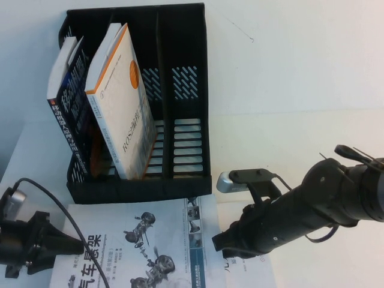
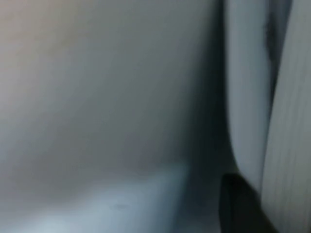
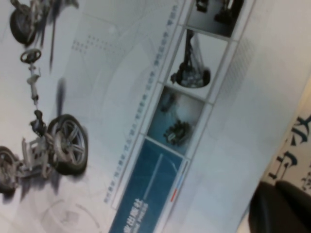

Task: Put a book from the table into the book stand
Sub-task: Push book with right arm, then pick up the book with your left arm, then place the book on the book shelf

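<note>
White, flat tabletop (image 1: 312,72) fills the scene and carries all items. At its back, left of centre, stands the black plastic book stand (image 1: 180,108) with slotted sides and upright dividers forming three compartments. Its left compartment holds a book with a white-and-dark cover (image 1: 67,102), leaning; the middle compartment holds a cream book with an orange edge (image 1: 120,102), tilted against the divider; the right compartment holds no book. Just in front of the stand, the large white-covered paperback book (image 1: 150,246) with black Chinese title and grey car-suspension images lies flat on top of another book, cover up (its blue-grey band (image 3: 146,194) shows clearly in the right wrist view). The left gripper (image 1: 63,246) sits at the book's left edge, low at the near left of the table, with a black cable (image 1: 66,222) looping over it; jaw state cannot be told. The right gripper (image 1: 225,243) sits low at the book's right edge, its arm reaching in from the right; its jaw is closed.
</note>
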Controlling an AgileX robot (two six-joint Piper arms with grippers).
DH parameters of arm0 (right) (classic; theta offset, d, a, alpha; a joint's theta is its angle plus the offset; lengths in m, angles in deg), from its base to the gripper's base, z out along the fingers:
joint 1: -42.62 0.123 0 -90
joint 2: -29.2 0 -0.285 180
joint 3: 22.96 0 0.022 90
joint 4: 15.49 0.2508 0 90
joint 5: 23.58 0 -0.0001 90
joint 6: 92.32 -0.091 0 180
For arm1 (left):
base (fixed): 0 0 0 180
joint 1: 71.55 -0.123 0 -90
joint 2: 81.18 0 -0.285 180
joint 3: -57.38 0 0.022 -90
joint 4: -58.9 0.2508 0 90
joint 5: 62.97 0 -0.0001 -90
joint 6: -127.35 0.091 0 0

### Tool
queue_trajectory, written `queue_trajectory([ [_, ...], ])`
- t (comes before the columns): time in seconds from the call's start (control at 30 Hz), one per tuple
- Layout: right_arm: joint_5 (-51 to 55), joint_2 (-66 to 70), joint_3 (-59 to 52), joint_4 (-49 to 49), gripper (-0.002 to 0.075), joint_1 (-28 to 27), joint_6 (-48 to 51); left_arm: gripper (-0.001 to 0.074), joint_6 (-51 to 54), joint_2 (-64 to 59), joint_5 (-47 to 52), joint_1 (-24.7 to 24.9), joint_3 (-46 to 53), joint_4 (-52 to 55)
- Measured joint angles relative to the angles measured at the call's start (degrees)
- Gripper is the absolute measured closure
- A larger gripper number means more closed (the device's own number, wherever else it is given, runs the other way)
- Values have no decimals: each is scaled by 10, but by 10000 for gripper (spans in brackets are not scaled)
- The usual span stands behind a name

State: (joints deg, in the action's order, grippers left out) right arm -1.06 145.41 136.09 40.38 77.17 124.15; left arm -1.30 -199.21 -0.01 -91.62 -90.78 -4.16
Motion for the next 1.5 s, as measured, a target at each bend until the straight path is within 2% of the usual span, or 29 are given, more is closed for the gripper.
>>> queue_trajectory([
  [0.2, 5, -1, 2, 0, 718, 1, 0, 580, -32, 99, 14, 2, 2, 7],
  [0.57, 15, -28, 5, -13, 718, 4, -5, 614, -121, 347, 41, 5, 7, 50],
  [0.77, 20, -57, 5, -66, 718, 5, -41, 614, -180, 460, 53, 5, 7, 71],
  [0.93, 36, -110, 5, -125, 718, 5, -83, 614, -235, 531, 72, 5, -45, 95],
  [1.17, 54, -210, 5, -198, 718, 5, -137, 614, -292, 537, 96, 5, -183, 62],
  [1.5, 104, -359, 5, -362, 718, 5, -280, 614, -332, 421, 104, 8, -386, 17],
])
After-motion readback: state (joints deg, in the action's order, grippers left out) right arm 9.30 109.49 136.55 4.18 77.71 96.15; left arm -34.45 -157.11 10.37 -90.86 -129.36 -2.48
